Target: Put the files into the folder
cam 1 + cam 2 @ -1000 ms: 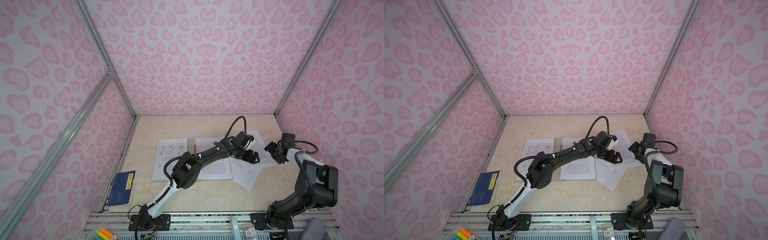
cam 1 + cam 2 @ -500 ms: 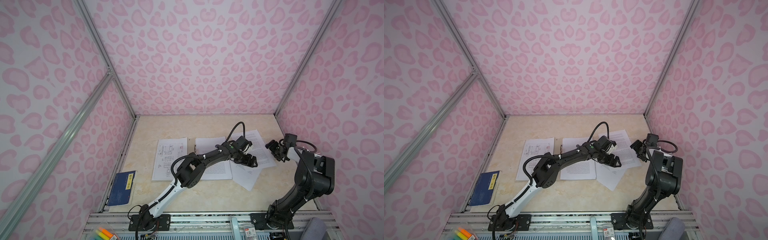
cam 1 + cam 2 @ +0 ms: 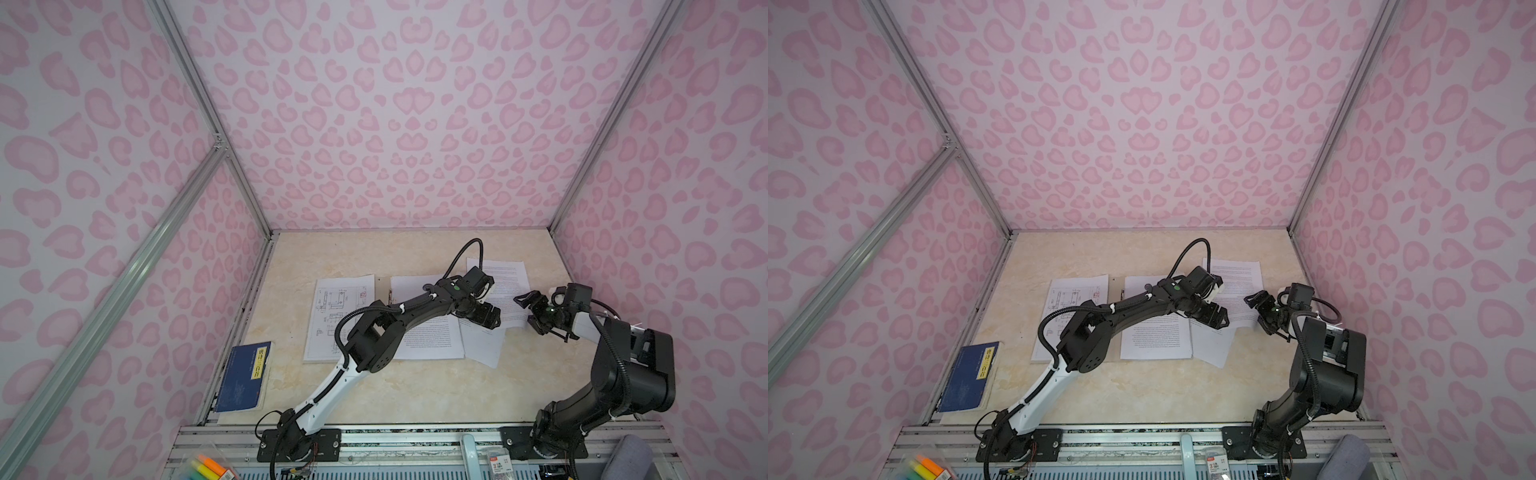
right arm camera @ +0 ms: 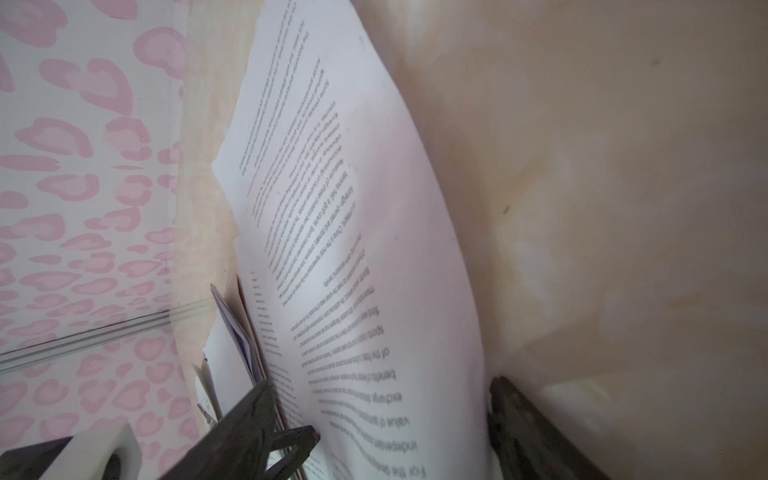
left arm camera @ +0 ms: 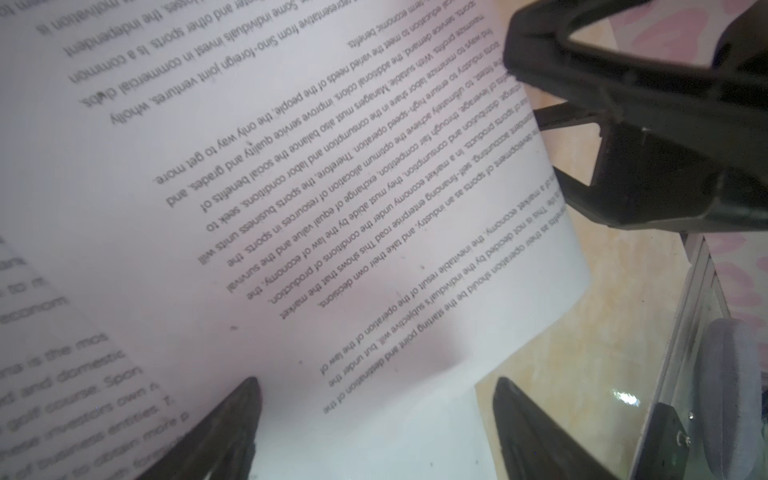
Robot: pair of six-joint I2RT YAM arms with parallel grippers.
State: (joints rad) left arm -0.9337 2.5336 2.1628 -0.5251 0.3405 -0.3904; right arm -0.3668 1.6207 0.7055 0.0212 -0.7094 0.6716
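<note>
The folder lies open on the table, a drawing sheet on its left leaf and a text sheet on its right leaf. More files lie to the right: a printed sheet over a partly printed one. My left gripper hangs open low over the printed sheet, whose near edge bows upward. My right gripper is open at that sheet's right edge. In the right wrist view the raised sheet stands between the wide jaws, with neither finger pressing it.
A dark blue book with a yellow label lies at the front left by the wall. Pink patterned walls close in the table on three sides. Coloured markers sit below the front rail.
My left gripper has sunk and drawn slightly left over the sheets. My right gripper has shifted left to the printed sheet's edge, its jaws slightly wider.
</note>
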